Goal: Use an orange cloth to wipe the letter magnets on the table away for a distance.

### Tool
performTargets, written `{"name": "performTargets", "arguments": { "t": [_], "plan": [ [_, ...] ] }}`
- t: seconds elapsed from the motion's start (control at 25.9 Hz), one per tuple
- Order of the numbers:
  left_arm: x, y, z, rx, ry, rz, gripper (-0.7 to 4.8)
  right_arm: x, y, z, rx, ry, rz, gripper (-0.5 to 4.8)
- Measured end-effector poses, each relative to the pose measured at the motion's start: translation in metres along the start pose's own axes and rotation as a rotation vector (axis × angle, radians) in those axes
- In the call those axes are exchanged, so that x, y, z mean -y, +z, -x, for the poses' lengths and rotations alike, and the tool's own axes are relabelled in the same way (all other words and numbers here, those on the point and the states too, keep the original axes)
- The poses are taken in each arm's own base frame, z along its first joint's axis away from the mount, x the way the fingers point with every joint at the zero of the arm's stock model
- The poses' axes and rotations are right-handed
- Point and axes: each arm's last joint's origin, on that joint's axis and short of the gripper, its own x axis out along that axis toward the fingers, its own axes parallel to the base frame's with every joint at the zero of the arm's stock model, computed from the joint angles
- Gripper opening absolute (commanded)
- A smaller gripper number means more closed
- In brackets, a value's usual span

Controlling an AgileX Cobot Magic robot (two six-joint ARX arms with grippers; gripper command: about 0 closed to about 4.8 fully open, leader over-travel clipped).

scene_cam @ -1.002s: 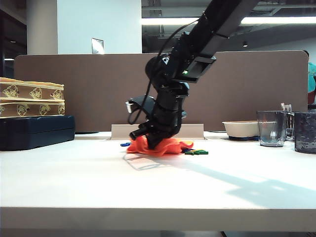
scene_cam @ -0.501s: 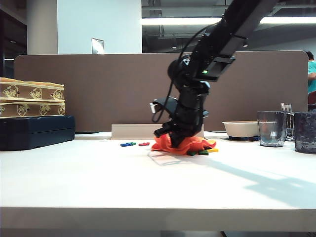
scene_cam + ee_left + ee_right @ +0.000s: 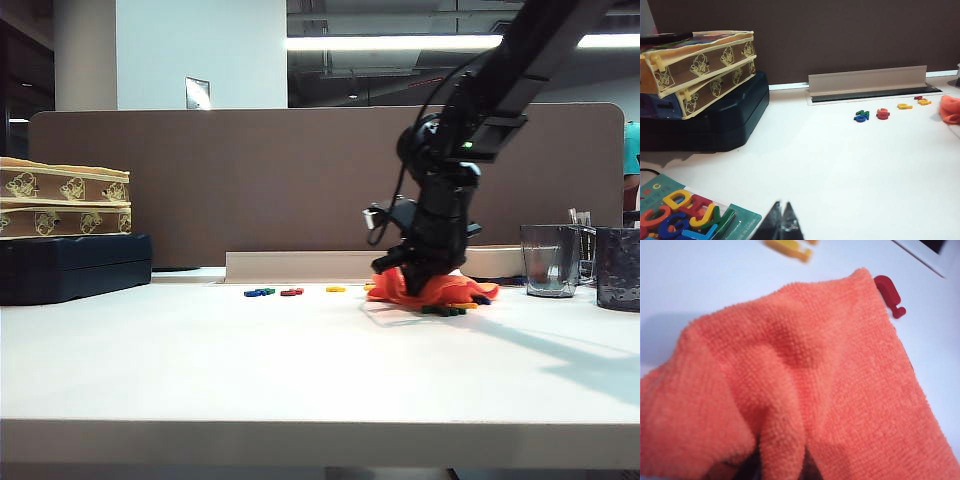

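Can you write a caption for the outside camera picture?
Right claw drags the orange cloth over letter magnets on the table.

A yellow D and an orange C can be read among the plastic letters packed on a teal card. The other letters there are overlapped and cannot be told with certainty. The loose magnets are too small to be read. Nothing legible is offered by the emblems on the boxes, nor by the sign on the pillar.
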Motion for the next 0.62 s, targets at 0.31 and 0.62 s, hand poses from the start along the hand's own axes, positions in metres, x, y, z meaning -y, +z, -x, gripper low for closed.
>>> {"name": "performTargets", "arguments": {
  "t": [0.31, 0.62],
  "plan": [
    [0.0, -0.001, 0.0, -0.008, -0.001, 0.0, -0.06, 0.039, -0.013, -0.004, -0.019, -0.045, -0.059, 0.89],
    [0.0, -0.001, 0.0, -0.008, -0.001, 0.0, -0.06, 0.072, -0.025, -0.005, -0.037, -0.084, -0.11, 0.83]
  ]
}}
